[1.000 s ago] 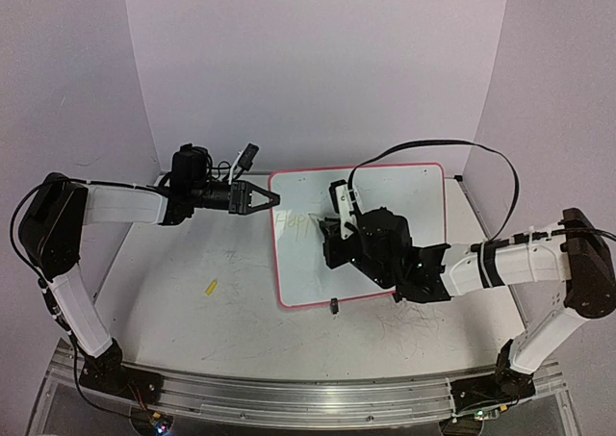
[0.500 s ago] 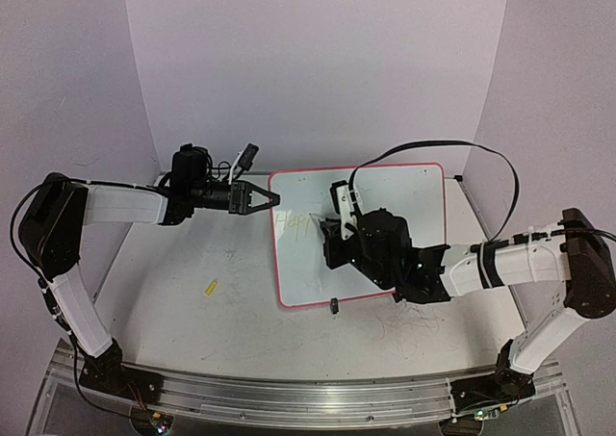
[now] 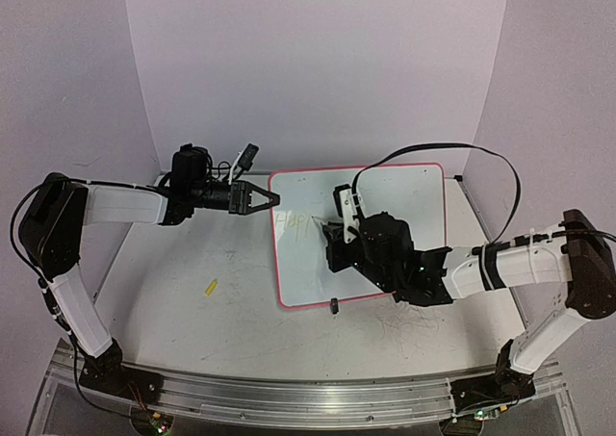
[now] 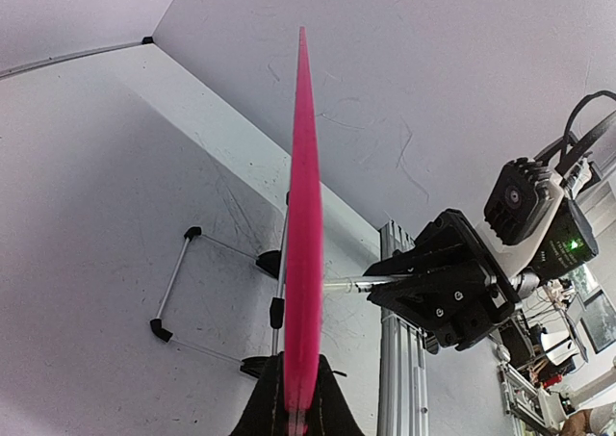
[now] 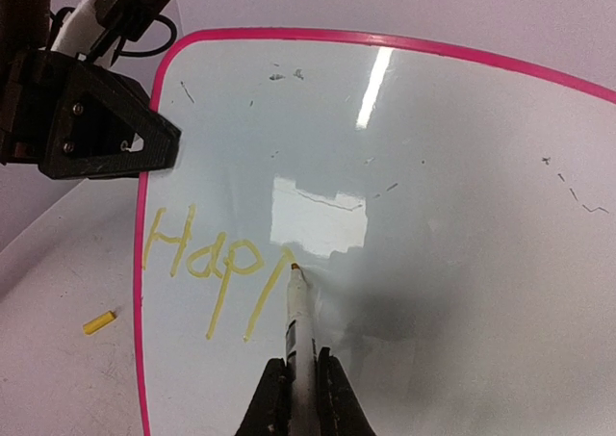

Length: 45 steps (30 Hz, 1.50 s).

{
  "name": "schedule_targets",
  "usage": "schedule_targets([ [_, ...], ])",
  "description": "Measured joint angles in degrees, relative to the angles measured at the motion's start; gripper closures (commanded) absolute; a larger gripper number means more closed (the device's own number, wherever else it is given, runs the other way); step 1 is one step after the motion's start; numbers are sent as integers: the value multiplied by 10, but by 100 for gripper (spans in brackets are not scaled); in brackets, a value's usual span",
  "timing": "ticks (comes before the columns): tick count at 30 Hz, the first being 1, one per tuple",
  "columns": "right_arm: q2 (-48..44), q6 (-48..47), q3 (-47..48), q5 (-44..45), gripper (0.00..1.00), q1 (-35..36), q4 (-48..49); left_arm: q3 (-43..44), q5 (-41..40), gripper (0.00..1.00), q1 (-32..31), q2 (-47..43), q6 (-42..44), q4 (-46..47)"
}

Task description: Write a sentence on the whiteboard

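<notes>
The whiteboard (image 3: 409, 200) is set on the desk (image 3: 173, 306), between the two arms. Its pink left rim (image 4: 304, 215) is pinched by the left tool (image 3: 272, 198), which is closed on it. A marker (image 5: 297, 325) is clamped in the right tool (image 5: 300, 376), its tip pressed to the board just right of the sentence (image 5: 204, 259), of which only a yellow "Hap" and part of the next letter are written. A small yellow piece (image 3: 210, 287) is seen on the desk, well left of the board.

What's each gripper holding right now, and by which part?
Left gripper pinches the whiteboard by its left rim. Right gripper grips the marker around its barrel, tip exposed.
</notes>
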Motion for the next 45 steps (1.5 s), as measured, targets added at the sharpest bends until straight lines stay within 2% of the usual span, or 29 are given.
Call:
schedule_targets([
  [19,0,5,-1,-20,100,5,-4,0,0,100,0,0,0,0],
  [31,-122,-67,-52,-16,100,-21,16,0,0,100,0,0,2,1],
  [45,-88,-85,-64,-52,100,-30,39,-25,-36,100,-2,-8,-4,12],
])
